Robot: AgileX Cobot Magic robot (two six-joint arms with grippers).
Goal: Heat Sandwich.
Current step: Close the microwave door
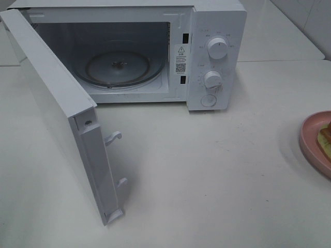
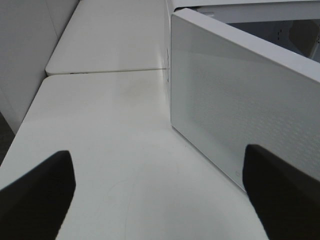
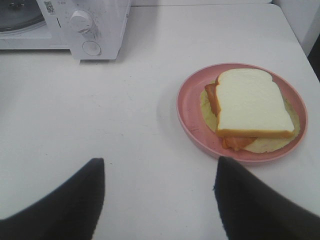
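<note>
From the high camera, the white microwave (image 1: 155,51) stands at the desk's (image 1: 207,181) far edge with its door (image 1: 57,108) swung wide, while the sandwich (image 1: 325,135) on its pink plate (image 1: 313,142) peeks in at the right edge. My left wrist camera shows my left gripper (image 2: 160,195) spread wide just beside the door (image 2: 240,105), holding nothing. My right wrist camera shows my right gripper (image 3: 160,200) spread and empty above bare desk, the sandwich (image 3: 252,102) lying on the plate (image 3: 192,117) nearby.

Both grippers empty, jaws parted

The left gripper (image 2: 160,195) is held with its jaws spread wide; the right gripper (image 3: 160,200) is held with jaws apart, and nothing is gripped.
</note>
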